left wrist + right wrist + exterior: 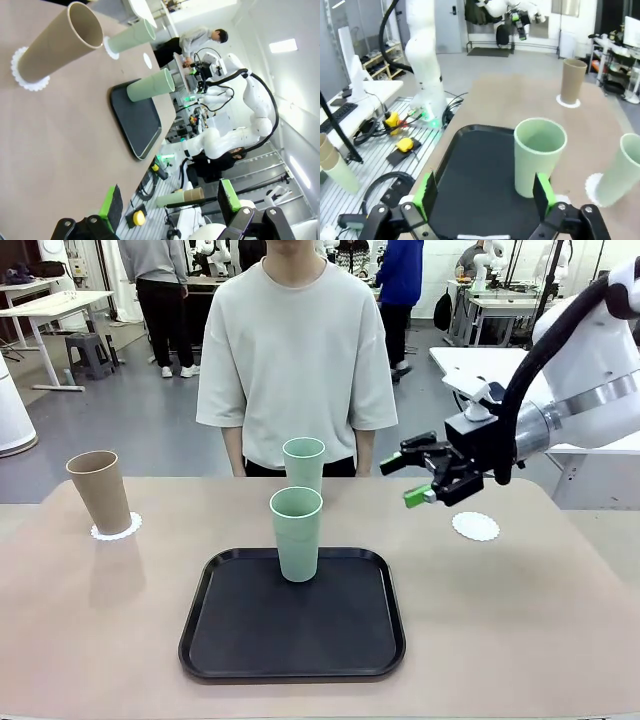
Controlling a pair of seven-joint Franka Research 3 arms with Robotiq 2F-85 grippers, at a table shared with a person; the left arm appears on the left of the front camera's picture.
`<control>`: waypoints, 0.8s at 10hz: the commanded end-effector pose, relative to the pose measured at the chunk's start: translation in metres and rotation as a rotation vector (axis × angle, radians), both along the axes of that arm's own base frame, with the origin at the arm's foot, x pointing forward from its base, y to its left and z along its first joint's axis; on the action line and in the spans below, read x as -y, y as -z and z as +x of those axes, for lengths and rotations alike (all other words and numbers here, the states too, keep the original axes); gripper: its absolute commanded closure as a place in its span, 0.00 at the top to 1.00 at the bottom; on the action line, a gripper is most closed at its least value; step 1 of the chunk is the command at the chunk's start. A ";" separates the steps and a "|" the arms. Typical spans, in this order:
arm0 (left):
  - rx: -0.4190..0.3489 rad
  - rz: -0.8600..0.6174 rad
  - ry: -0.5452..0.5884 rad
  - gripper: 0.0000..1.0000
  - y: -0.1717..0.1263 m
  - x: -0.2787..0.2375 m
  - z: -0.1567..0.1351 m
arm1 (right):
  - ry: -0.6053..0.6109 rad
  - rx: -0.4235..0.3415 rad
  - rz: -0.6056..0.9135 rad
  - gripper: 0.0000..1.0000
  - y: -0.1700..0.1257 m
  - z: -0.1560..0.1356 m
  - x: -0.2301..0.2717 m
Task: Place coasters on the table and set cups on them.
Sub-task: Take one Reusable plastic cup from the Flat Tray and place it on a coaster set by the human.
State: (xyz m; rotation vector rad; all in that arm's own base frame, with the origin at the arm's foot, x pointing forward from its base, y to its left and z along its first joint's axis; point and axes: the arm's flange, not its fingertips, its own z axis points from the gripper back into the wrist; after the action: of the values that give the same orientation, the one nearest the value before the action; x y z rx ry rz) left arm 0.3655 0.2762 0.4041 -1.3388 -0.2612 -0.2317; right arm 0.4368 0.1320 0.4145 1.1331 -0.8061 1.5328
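While our right fingers [416, 497] hang released above the surface [520, 630] by a bare coaster [475, 526], our left fingers [111, 205] gape too. The tan cup [100, 490] sits on its own coaster [118, 531], a mint cup [297, 532] on the tray [250, 640], busy lab [90, 410] beyond.

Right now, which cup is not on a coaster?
The mint cup on the black tray; the tan cup and the farther mint cup each stand on a coaster.

- Black tray [292, 635] sits square at the middle of the table's [520, 625] near edge.
- Person [297, 350] in a pale T-shirt stands at the far edge, centre.
- Beyond the far-left corner: white table [52, 304], grey stool [90, 352] on the floor.
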 end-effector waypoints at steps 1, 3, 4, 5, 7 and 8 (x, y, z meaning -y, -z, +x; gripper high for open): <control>0.003 0.001 -0.004 1.00 -0.002 0.000 -0.002 | 0.026 0.016 0.003 1.00 -0.010 -0.001 -0.010; 0.003 0.001 -0.004 1.00 -0.002 0.000 -0.002 | 0.026 0.016 0.003 1.00 -0.010 -0.001 -0.010; 0.003 0.001 -0.004 1.00 -0.002 0.000 -0.002 | 0.026 0.016 0.003 1.00 -0.010 -0.001 -0.010; 0.003 0.001 -0.004 1.00 -0.002 0.000 -0.002 | 0.000 0.011 0.000 1.00 -0.005 -0.001 -0.005; 0.003 0.001 -0.004 1.00 -0.002 0.000 -0.002 | 0.170 0.118 0.033 1.00 0.018 0.008 -0.017; 0.003 0.001 -0.004 1.00 -0.002 0.000 -0.002 | 0.171 0.114 0.031 1.00 0.038 0.012 -0.022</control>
State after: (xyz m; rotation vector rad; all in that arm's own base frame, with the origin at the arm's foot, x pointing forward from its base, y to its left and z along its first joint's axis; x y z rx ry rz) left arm 0.3655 0.2762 0.4041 -1.3387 -0.2613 -0.2318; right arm 0.4486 0.1408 0.4032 1.0090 -0.9236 1.4637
